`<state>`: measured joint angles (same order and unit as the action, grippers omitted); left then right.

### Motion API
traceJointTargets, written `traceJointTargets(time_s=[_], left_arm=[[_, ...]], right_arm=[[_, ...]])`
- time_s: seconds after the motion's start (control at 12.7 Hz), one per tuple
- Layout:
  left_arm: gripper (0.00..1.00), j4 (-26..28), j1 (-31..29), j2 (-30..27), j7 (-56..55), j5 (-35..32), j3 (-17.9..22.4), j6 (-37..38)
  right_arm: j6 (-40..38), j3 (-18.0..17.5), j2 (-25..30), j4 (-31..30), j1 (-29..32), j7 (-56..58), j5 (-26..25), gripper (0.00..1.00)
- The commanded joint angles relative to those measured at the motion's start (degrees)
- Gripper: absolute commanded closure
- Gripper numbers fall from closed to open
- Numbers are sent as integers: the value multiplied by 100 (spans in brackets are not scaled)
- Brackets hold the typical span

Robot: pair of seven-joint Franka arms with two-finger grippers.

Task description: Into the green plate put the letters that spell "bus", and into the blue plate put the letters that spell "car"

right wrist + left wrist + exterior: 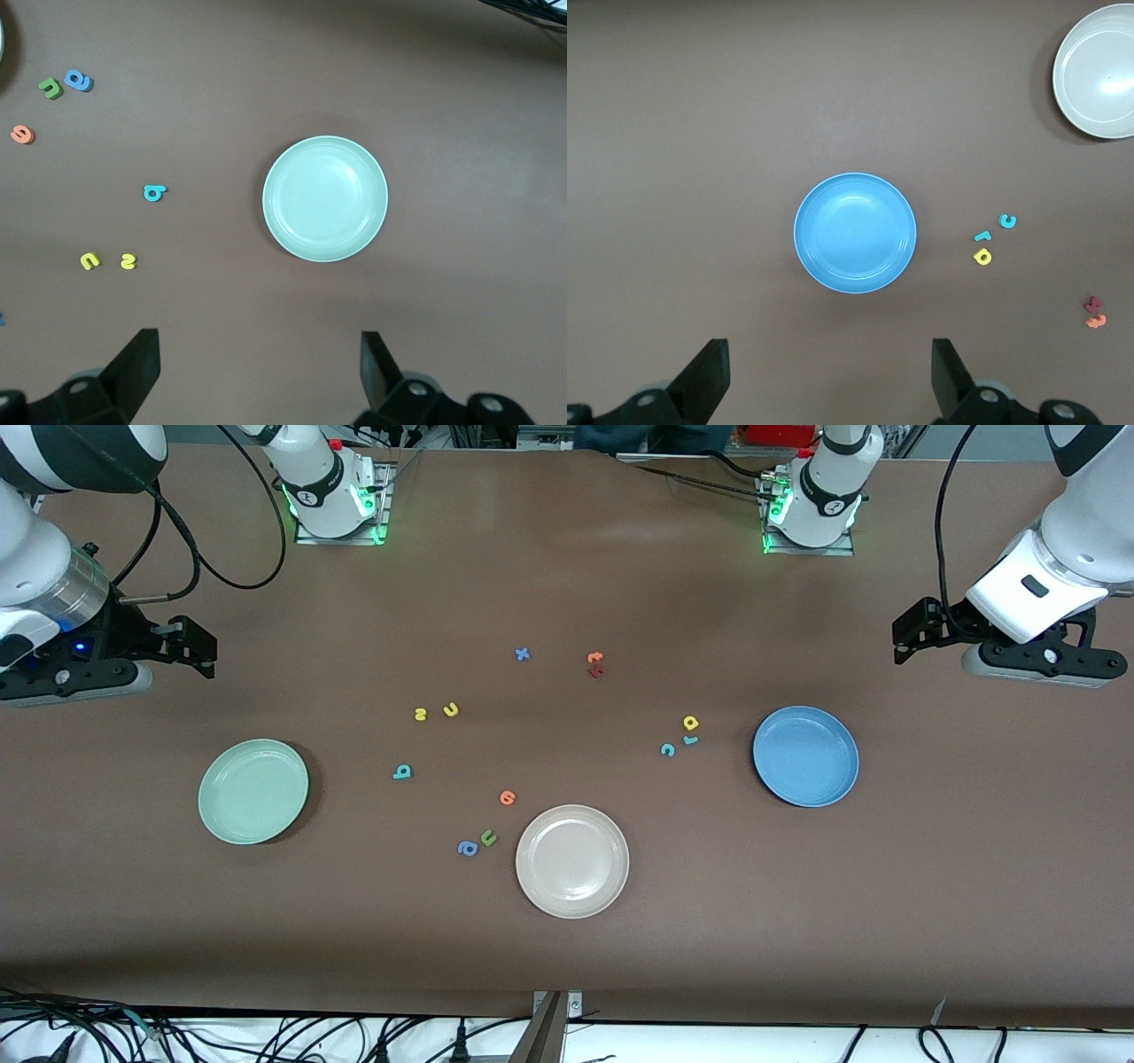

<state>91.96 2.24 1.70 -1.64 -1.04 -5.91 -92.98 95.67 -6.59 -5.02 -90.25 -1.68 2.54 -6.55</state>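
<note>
Green plate (pixel 253 791): on bench (pixel 567 957), toward right arm's end, nothing in it.
Blue plate (pixel 805 755): toward left arm's end, nothing in it.
Teal b (pixel 402 772), yellow u (pixel 451 709), yellow s (pixel 421 714): loose mid-bench.
Teal c (pixel 667 750), teal r (pixel 690 740), yellow a (pixel 690 723): clustered beside blue plate.
Left hand (pixel 831 376): released, over blue plate's end of bench.
Right hand (pixel 260 372): released, over green plate's end of bench.

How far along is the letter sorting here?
Nothing is sorted yet. The green plate and blue plate hold nothing. Teal b, yellow u and s, plus teal c, r and yellow a, lie on the table. Left hand and right hand wait open.
</note>
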Motion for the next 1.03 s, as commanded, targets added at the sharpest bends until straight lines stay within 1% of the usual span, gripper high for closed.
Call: traceJointTargets(time_s=[0.0,0.95], left_arm=[[0,-196,30,85,-30,-169,-7,149],[0,-196,30,85,-38,-169,2,149]], right_arm=[[-57,0,10,16,1,80,110,0],[-75,-9,-25,-10,-52,71,40,0]])
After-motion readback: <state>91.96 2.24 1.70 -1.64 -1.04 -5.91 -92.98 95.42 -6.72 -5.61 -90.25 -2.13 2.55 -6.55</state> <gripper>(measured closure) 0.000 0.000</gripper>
